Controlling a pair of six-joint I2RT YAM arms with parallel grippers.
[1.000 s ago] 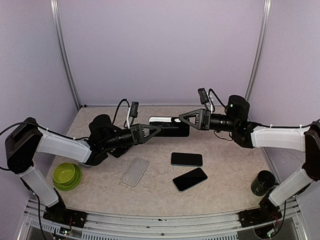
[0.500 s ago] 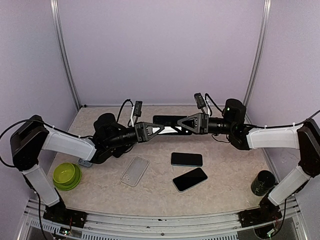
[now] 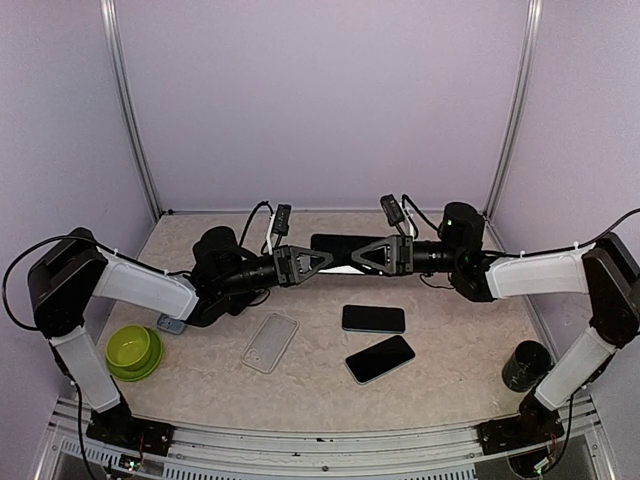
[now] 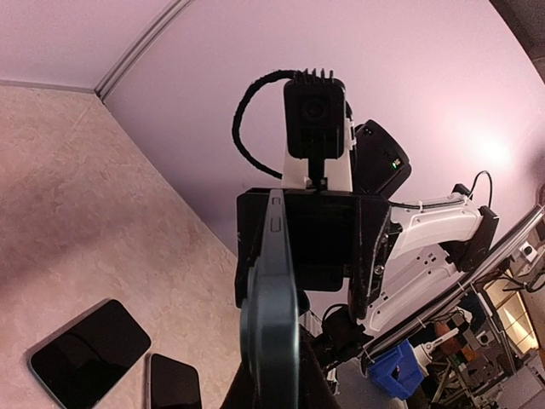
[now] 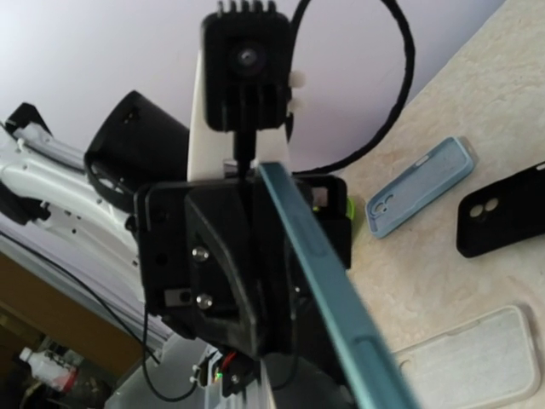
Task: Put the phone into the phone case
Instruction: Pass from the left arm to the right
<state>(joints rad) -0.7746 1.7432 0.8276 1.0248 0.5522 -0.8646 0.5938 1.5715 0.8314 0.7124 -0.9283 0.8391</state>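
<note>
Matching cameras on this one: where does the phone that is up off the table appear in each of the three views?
Top external: raised phone mid-frame, above the table's far part.
Left wrist: raised phone edge-on, rising from bottom centre.
Right wrist: raised phone, teal edge slanting from centre to bottom right.
Shared landmark: speckled table, lower half in the top view, left side in the left wrist, right side in the right wrist.

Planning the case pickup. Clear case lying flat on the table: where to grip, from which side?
Pinch one long side wall of the clear case at mid-length, straight down from above, one finger inside the rim, one outside. It lies flat on the table with no gap underneath, so the thin rim looks like the only graspable part.
</note>
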